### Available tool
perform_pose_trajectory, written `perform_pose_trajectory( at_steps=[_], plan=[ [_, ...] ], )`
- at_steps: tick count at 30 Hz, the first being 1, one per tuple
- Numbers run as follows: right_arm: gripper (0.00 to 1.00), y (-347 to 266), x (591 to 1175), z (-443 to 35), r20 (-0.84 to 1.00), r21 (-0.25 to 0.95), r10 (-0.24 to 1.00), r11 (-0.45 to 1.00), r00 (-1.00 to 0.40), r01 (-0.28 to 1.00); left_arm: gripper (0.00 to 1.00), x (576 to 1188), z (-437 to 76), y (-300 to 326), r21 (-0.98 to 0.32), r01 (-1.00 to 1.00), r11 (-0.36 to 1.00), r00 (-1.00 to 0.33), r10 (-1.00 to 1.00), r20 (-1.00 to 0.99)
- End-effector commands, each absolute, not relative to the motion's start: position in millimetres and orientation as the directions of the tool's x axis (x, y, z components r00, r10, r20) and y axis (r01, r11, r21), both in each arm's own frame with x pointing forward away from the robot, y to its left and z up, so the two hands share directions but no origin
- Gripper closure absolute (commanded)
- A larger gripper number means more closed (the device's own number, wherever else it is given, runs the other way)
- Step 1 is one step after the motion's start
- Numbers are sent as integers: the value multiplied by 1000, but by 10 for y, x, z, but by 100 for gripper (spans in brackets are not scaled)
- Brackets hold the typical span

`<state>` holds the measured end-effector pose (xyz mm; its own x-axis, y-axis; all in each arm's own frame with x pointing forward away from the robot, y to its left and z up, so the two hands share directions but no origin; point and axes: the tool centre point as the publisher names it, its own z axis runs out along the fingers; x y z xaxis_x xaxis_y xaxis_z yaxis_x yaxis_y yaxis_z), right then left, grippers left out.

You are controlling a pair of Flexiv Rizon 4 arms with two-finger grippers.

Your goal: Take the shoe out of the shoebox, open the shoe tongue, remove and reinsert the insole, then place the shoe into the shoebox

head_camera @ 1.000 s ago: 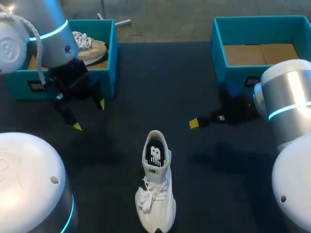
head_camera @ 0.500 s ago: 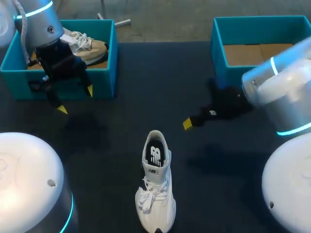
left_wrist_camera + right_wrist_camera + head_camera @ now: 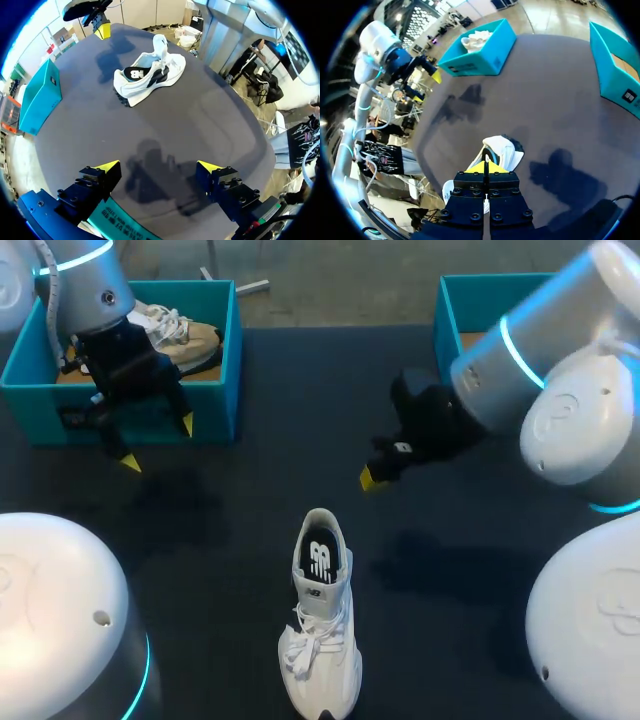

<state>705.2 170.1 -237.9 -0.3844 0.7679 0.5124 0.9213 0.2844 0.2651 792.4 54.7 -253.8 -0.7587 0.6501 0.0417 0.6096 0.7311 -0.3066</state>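
The left claw (image 3: 158,444) hangs wide open and empty just in front of the left teal cardboard shoebox (image 3: 225,370), which holds one tan lace-up shoe (image 3: 185,340). The right claw (image 3: 368,477) hovers with its yellow tips pressed together on nothing, near the right teal cardboard shoebox (image 3: 447,330). Two claws, two boxes, two shoes: the white lace-up sneaker (image 3: 322,615) stands upright on the dark tabletop (image 3: 300,410), outside both boxes.

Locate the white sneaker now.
Head view: the white sneaker stands on the table at its near middle, toe toward the robot, with the right tool just beyond its heel, slightly right.
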Motion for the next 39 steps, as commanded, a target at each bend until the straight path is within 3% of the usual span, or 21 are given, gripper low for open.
perform_pose_trajectory(
  at_steps=[1,11,17,26,39],
  plan=[
    [100,1750,7147,-2358,191,79,917,342,-350,937,0,7915,-2533,551,-304,610,732,-759,649,42],
    [100,1821,7044,-2448,51,-55,970,240,-237,969,0,7915,-2533,551,-304,610,732,-759,649,42],
    [100,1878,6968,-2488,-41,-37,993,111,-112,993,0,7915,-2533,551,-304,610,732,-759,649,42],
    [100,2015,6743,-2510,-101,87,993,-44,53,995,0,7915,-2533,551,-304,610,732,-759,649,42],
    [100,2055,6740,-2535,-99,88,994,-45,54,995,0,7915,-2533,551,-304,610,732,-759,649,42]
  ],
)
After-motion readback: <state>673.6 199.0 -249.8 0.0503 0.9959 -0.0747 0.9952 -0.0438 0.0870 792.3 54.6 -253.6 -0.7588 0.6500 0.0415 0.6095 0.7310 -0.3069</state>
